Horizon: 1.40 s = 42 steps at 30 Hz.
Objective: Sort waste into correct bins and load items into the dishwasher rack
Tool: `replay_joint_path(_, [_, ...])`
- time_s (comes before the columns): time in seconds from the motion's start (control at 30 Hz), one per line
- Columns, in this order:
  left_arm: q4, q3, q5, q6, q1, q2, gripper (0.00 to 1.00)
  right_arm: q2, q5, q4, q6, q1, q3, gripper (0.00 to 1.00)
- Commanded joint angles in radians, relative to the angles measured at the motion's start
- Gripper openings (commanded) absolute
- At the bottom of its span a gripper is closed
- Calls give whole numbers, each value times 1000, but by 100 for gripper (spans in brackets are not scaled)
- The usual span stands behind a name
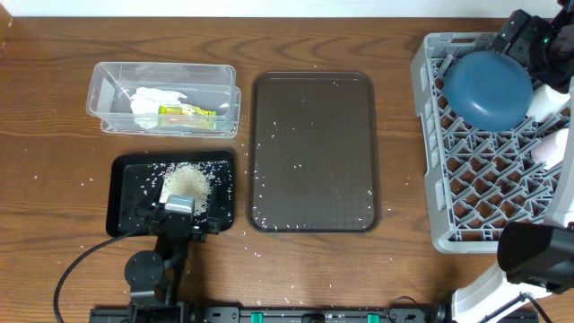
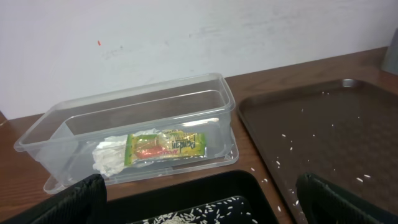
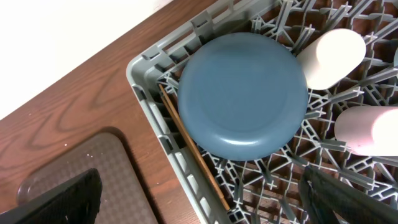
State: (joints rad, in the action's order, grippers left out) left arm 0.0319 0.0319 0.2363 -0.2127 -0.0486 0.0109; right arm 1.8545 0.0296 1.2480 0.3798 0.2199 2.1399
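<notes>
Overhead, back left: clear tub [image 1: 106,82] with a crumpled white napkin [image 1: 151,99] and a yellow-green wrapper [image 1: 188,111] inside, the wrapper lying partly on the napkin. Just in front of the tub: black tray [image 1: 121,193] with a heap of rice [image 1: 186,182] near its middle and loose grains scattered round the heap. Mid-table, beside both: brown serving tray [image 1: 312,108] with stray grains across it. More grains on the wood around the trays. Far right: grey rack [image 1: 429,135] with the dark-blue bowl [image 1: 489,90] in its back left corner, underside towards the camera. From the right wrist: chopsticks [image 3: 193,149] inside the rack along the wall next to the bowl; a pale cup-like piece [image 3: 329,59] and a pink cup [image 3: 367,127] on their sides just beyond the bowl. Left gripper [image 2: 205,208] over the near part of the black tray, fingers spread wide, holding nothing. Right gripper [image 3: 202,202] above the rack's corner, fingers likewise wide apart and empty.
</notes>
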Motion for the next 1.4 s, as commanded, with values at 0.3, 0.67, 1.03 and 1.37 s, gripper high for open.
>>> replay_joint_path(0.3, [18,-28,-1,8,2,-6,100,-17,-3,2,9,1,4,99])
replay_joint_path(0.67, [18,-28,-1,8,2,-6,100,-244,-3,2,8,2,4,99])
replay_joint_path(1.03, [18,-28,-1,8,2,-6,100,-485,-6,64,5,-10,-23,99])
replay_joint_path(1.37, [18,-28,-1,8,2,-6,100,-811,10,-244,7,-53,-531,99])
